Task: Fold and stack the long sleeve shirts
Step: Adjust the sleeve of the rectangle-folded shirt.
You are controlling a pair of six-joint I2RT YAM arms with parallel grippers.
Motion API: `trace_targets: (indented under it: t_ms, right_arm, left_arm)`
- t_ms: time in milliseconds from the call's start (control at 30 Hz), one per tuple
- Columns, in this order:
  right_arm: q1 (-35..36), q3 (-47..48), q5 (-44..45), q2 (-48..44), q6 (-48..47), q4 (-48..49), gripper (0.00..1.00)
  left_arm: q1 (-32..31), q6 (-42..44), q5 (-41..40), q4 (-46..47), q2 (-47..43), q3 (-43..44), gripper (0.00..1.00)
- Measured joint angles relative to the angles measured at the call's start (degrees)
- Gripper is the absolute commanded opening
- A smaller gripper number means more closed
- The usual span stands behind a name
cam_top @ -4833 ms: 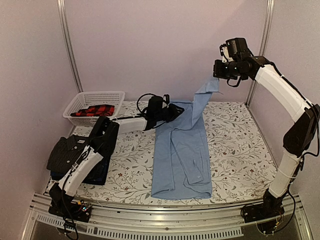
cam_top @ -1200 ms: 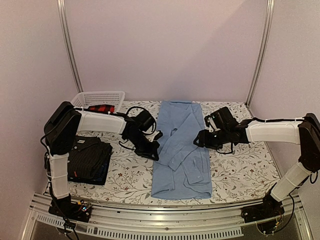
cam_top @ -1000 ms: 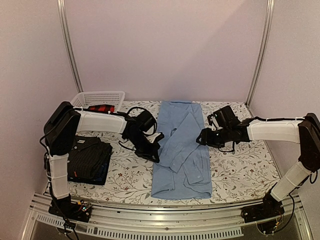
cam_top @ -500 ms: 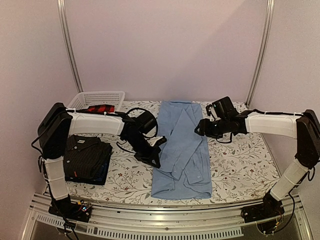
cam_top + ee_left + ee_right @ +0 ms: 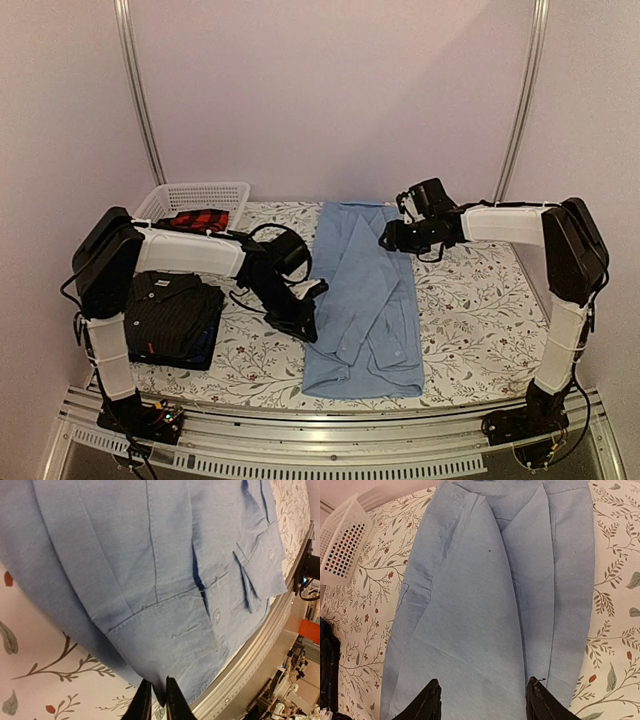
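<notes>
The left end effector (image 5: 159,704) pinches an edge of the blue shirt (image 5: 362,290), which lies on the bench (image 5: 480,320). The right end effector (image 5: 485,702) hovers over it, fingers apart.

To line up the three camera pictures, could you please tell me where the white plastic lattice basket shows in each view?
Top external: the white plastic lattice basket sits on the left side, about mid-height.
Left wrist: not in it.
Right wrist: the basket fills the upper left corner.
Shared landmark: the plain light blue cloth shirt, seen in all three views.
</notes>
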Motion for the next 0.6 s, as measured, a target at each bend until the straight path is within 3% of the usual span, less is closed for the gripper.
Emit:
trace_targets:
  t_ms: [167, 600]
  right_arm:
    - [-1.25, 7.06, -2.47, 6.27, -4.07, 1.07, 0.56]
    - [-4.07, 19.32, -8.59, 21.05, -10.4, 2.14, 0.49]
  left_arm:
    - [0.61, -1.01, -2.51, 1.36, -0.02, 0.28, 0.3]
    - [10.8, -3.34, -6.67, 6.08, -0.09, 5.7, 0.29]
